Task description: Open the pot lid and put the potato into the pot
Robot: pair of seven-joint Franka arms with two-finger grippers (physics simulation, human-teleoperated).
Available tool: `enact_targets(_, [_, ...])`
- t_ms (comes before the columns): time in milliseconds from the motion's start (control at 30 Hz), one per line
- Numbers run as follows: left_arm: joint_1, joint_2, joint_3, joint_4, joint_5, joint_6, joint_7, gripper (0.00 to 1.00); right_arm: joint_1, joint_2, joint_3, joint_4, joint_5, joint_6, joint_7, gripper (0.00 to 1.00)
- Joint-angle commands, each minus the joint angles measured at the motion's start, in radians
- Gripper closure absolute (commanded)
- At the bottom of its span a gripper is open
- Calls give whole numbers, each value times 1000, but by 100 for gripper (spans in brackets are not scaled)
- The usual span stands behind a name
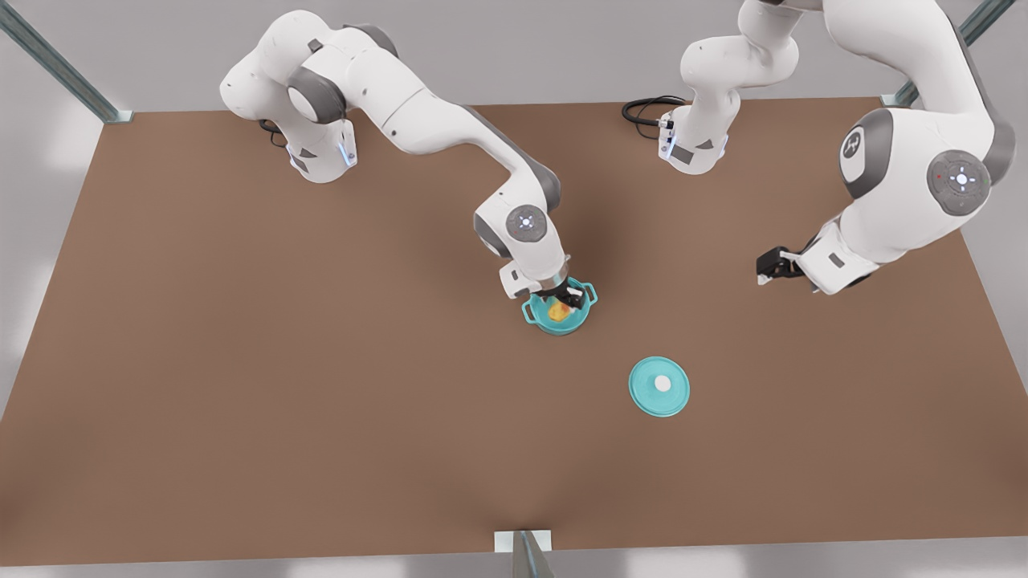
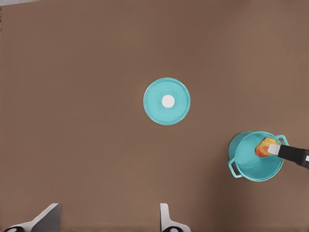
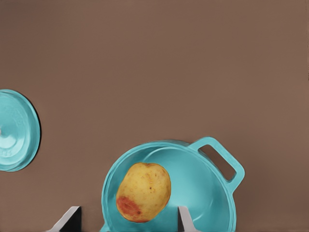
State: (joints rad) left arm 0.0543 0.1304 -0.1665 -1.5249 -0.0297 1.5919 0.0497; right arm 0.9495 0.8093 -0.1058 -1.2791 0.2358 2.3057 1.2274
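Item 1, right claw: directly over the pot. Its fingers stand wider than the potato, with a gap showing on each side in the right wrist view, so I read it as spread and not pinching

Item 2, potato: smooth oval, matt yellow skin with fine specks and an orange-red blush at one end. It sits let go inside the pot, within the rim, with its long axis running roughly along the fingers rather than across them. I judge the drop is already made

Item 3, pot: round, glossy teal inside and out, thin rim, flat loop handle. It is upright and uncovered

Item 4, lid: flat teal disc with a white knob, lying on the table well apart from the pot, at about 4 o'clock from it in the front view

Item 5, left claw: waiting high up, at about 2 o'clock from the pot, fingers spread wide and holding nothing. The right arm is far nearer the work

Item 6, table: plain brown, matt, even
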Motion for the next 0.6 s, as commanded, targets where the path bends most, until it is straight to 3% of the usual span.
enact_targets(0, [-1,-5,-1,0,1,-3,12,0,0,2,0,1,-4,-3,145,0])
enact_targets(100, [-1,-11,-2,0,1,-1,10,0,-1,-1,-5,1,-4,-14,142,0])
enact_targets(133, [-1,-11,-2,-1,1,-1,10,0,-11,-34,-34,1,-19,-92,130,0])
enact_targets(167, [-2,-11,-4,0,2,-1,10,0,-41,-84,-103,1,-44,-297,10,0])
enact_targets(200, [-4,-12,-7,0,4,-1,10,0,-132,-163,-215,1,-58,-550,-305,0])
enact_targets(233, [-4,-11,-7,5,2,0,9,0,-225,-209,-316,1,-105,-676,-580,0])
enact_targets(333, [-10,-11,-11,8,7,-1,10,0,-546,-251,-479,-8,-105,-713,-1347,0])
enact_targets(367, [-10,-11,-11,12,4,-1,13,0,-655,-292,-424,-69,-112,-648,-1355,0])
enact_targets(400, [-10,-9,-16,14,1,-1,12,0,-883,-375,-120,-226,-248,-488,-1194,0])
enact_targets(467, [-10,-9,-18,15,1,0,13,0,-1359,-374,486,-266,-443,-469,-1031,0])
enact_targets(567, [-10,-6,-18,15,1,0,12,0,-1344,-367,518,-261,-435,-466,-1132,0])
